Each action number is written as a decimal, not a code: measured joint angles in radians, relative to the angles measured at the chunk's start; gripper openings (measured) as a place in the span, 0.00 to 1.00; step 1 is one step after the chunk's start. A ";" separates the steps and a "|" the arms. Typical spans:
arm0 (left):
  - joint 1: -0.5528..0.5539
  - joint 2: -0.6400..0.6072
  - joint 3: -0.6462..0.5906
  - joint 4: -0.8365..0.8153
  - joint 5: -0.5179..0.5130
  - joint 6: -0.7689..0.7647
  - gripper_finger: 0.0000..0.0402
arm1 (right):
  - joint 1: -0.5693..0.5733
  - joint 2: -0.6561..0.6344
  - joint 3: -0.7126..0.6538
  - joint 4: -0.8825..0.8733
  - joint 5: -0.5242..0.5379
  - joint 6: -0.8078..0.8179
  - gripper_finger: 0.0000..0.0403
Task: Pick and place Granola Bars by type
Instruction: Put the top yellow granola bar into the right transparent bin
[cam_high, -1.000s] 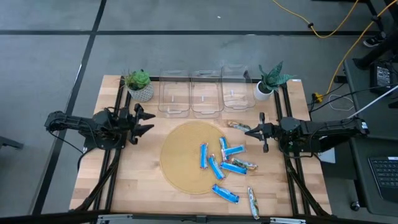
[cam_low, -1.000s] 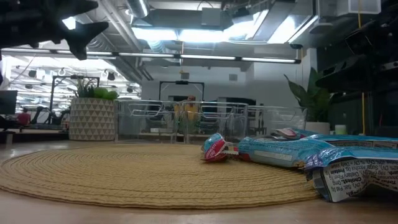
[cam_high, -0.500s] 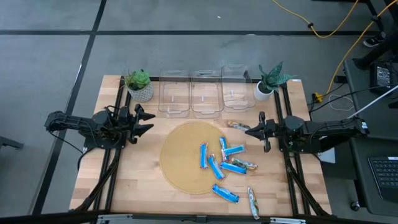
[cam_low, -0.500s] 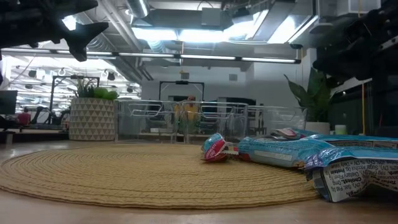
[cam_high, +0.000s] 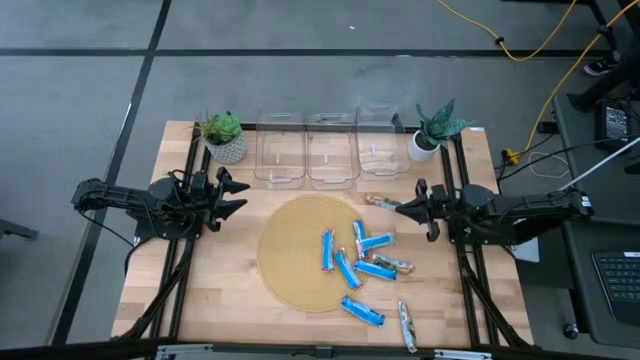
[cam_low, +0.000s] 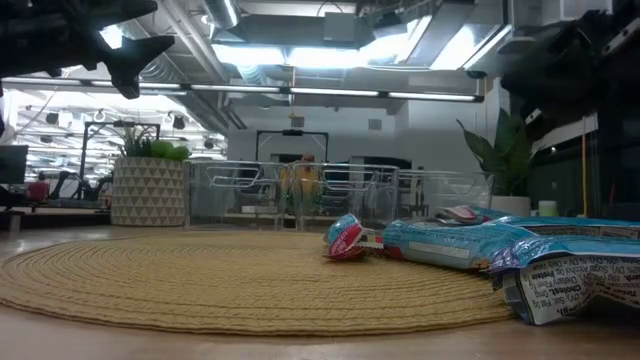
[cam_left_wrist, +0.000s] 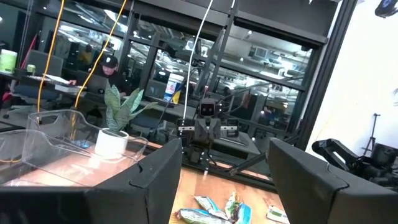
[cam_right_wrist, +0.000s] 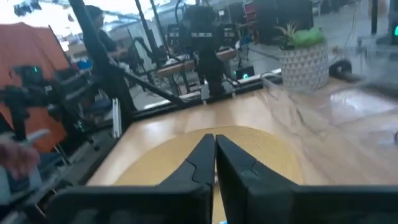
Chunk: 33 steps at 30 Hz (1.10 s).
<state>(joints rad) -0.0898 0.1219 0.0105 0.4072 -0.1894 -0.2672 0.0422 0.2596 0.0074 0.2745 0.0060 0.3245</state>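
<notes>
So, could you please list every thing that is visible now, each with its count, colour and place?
Blue granola bars: six, bright blue, on and beside the mat's right part.
Green-brown granola bars: three, silvery, right of the mat.
Mat: one, tan, round, table centre.
Bins: three, clear, far edge.
Potted plants: two, green, far corners.
Table: one, light wood.
Left gripper: open, left side, empty.
Right gripper: shut, right side, empty.

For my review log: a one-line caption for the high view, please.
The left arm waits and the right arm rises at the table's sides, left end effector open, right end effector shut, granola bars unsorted before three empty clear bins.
</notes>
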 joint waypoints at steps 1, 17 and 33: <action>0.000 0.000 0.000 0.000 0.000 0.000 0.56 | 0.000 0.000 0.000 0.000 0.000 0.032 0.04; 0.000 0.000 0.000 0.000 0.000 0.000 0.56 | 0.000 0.077 0.288 -0.383 0.019 0.010 0.22; 0.000 0.000 0.000 0.000 0.000 0.000 0.56 | -0.001 0.512 0.636 -0.965 0.134 0.116 0.69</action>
<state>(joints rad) -0.0898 0.1220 0.0105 0.4068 -0.1890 -0.2672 0.0414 0.7712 0.6438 -0.6904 0.1398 0.4408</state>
